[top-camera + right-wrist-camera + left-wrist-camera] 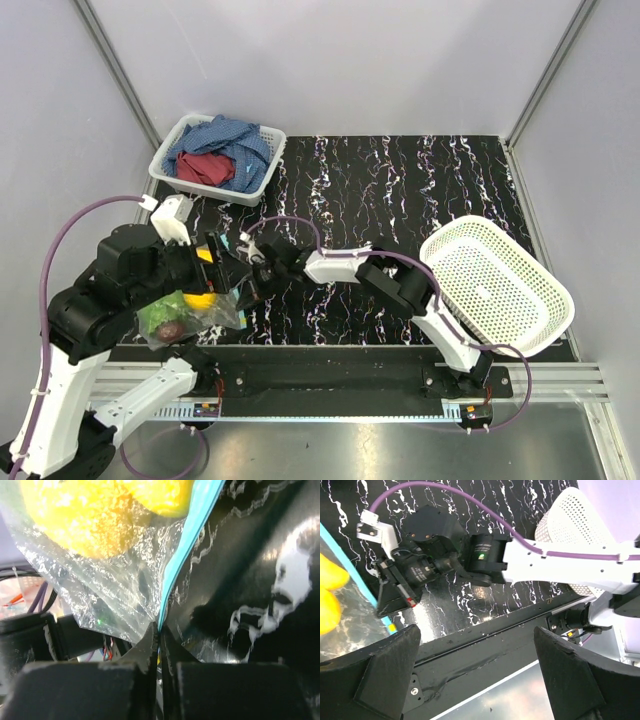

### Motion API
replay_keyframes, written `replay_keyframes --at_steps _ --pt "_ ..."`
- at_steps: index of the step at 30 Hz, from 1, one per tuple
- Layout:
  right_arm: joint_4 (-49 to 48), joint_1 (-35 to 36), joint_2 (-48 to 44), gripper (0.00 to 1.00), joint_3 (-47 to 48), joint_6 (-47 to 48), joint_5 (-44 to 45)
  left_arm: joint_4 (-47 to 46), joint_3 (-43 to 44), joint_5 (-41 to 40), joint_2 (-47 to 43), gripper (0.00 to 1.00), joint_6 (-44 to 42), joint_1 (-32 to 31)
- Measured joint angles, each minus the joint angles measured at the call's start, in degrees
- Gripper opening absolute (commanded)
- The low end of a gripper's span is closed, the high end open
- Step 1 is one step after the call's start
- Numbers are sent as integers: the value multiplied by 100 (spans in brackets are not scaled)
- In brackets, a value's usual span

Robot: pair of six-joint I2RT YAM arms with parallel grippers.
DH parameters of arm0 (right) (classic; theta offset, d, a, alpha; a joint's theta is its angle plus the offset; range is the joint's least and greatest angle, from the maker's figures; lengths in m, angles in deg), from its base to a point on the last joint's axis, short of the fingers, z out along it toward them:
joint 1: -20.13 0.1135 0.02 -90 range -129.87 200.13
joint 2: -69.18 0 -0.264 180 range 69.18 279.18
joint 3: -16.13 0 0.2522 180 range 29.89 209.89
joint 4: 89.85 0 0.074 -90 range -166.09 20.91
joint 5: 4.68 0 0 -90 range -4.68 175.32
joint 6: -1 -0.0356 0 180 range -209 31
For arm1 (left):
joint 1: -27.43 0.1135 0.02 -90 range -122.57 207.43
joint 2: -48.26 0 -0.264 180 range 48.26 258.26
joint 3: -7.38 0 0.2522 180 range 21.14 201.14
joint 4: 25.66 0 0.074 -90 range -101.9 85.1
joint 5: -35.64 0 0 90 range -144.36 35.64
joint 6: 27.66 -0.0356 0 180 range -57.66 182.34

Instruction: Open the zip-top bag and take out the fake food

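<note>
Clamped in right pincer (159,642) — zip-top bag (100,590) edge.

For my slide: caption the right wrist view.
Right jaws pinch the teal zip strip of the zip-top bag, yellow lemons inside.

I work in a robotics lab test cell: plain grey wall panels (330,60) joined by aluminium struts (118,65) close in behind and beside the black marbled mat (400,200), and a slotted metal mounting rail (560,382) runs along its near edge.

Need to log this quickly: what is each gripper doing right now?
Left gripper: open.
Right gripper: closed, pinching the bag.
</note>
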Motion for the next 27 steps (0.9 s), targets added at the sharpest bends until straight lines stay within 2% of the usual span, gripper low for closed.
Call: replay_keyframes --at_steps 4,9,18,23,27 --pt "466 -37 -579 0 -365 173 66 24 50 -26 52 98 -85 0" --pt "1220 -284 -1327 0 -393 643 -20 -111 208 -39 267 99 -212 0" --pt "2959 -911 -1906 0 188 1814 -90 -514 219 -72 708 98 -232 0" --pt "3569 -970 -2055 0 616 2229 -98 -485 212 -584 846 92 369 31" --pt "3768 -962 -2225 0 767 2396 -98 -181 188 -809 1075 90 1012 444"
